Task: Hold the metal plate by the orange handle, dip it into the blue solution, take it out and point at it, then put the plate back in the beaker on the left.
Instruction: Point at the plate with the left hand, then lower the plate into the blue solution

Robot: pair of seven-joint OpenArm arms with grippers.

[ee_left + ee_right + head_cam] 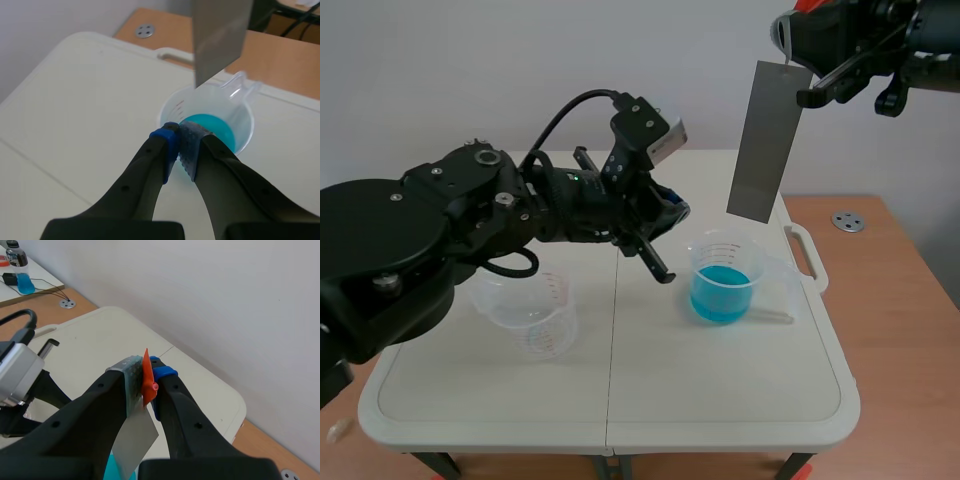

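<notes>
Metal plate (pixel 768 140) hangs high over the right half of the table (pixel 720 380), long axis nearly upright with a slight lean. Its lower edge is above and a little beyond the beaker of blue solution (pixel 698 262), clear of the liquid. The right gripper (pixel 807 85) holds it from the top. The right wrist view shows what the scene view hides: the orange handle (pixel 148 376) pinched between that gripper's pads.

The left gripper (pixel 179 142) is clenched on nothing, tips low beside the beaker's near rim, so the plate lies up and ahead of it. From where I stand, the left arm is the nearer one for pointing, though its tips would have to lift. The left wrist view shows the plate's bottom edge over the beaker's far rim. The empty beaker (pixel 535 320) stands well apart to the left, beneath the left arm.
</notes>
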